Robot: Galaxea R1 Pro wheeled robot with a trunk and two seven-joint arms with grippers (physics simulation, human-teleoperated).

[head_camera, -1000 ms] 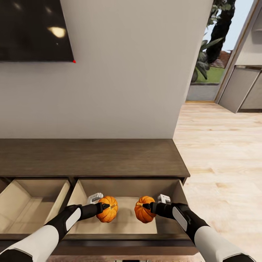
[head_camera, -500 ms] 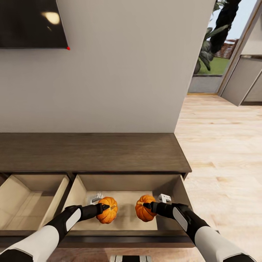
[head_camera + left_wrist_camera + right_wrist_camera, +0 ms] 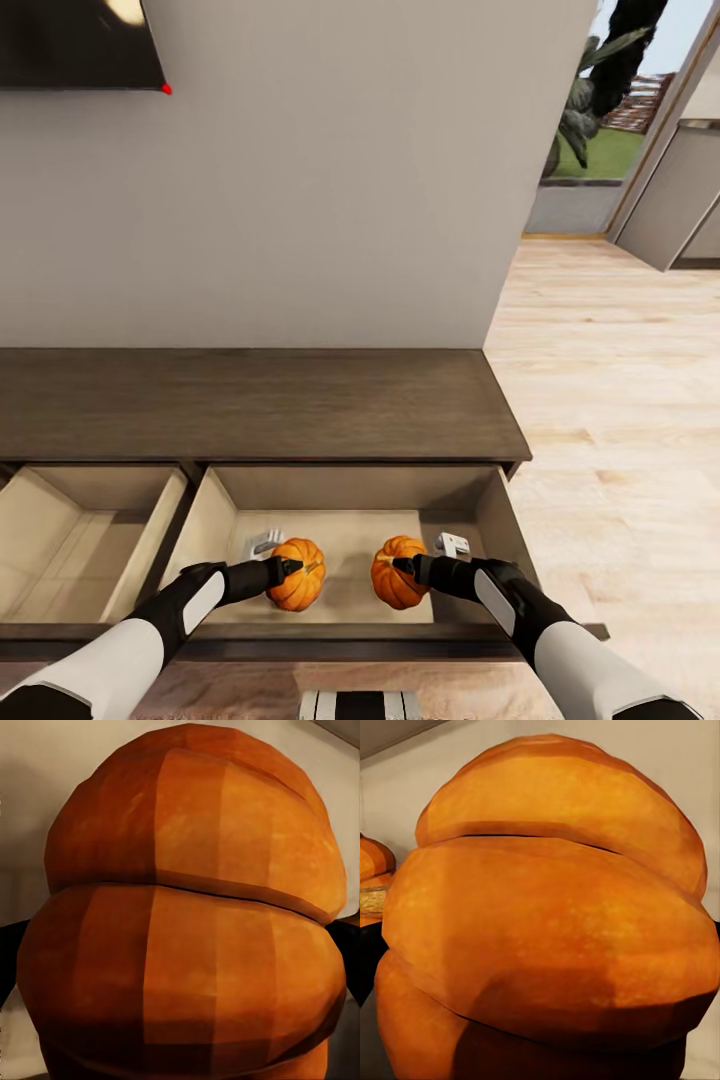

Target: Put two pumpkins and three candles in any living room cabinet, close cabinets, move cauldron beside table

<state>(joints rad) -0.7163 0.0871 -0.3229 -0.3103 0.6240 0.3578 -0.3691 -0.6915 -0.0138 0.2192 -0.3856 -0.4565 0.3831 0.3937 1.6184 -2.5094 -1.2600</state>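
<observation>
At lower left the cabinet [image 3: 250,405] has one drawer [image 3: 60,545] open, pale inside. Right of it, a second open drawer [image 3: 345,500] holds both pumpkins: the left gripper [image 3: 290,568] is clamped on the left pumpkin [image 3: 298,574], the right gripper [image 3: 400,565] on the right pumpkin [image 3: 396,574]. No writing is readable

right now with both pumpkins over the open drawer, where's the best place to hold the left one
Across its ribbed sides, coming from the robot's side, as the left end effector does now. The left pumpkin is squat and rounded, so the wide middle probably gives the fingers the firmest seat. It hangs in the right-hand drawer.
</observation>
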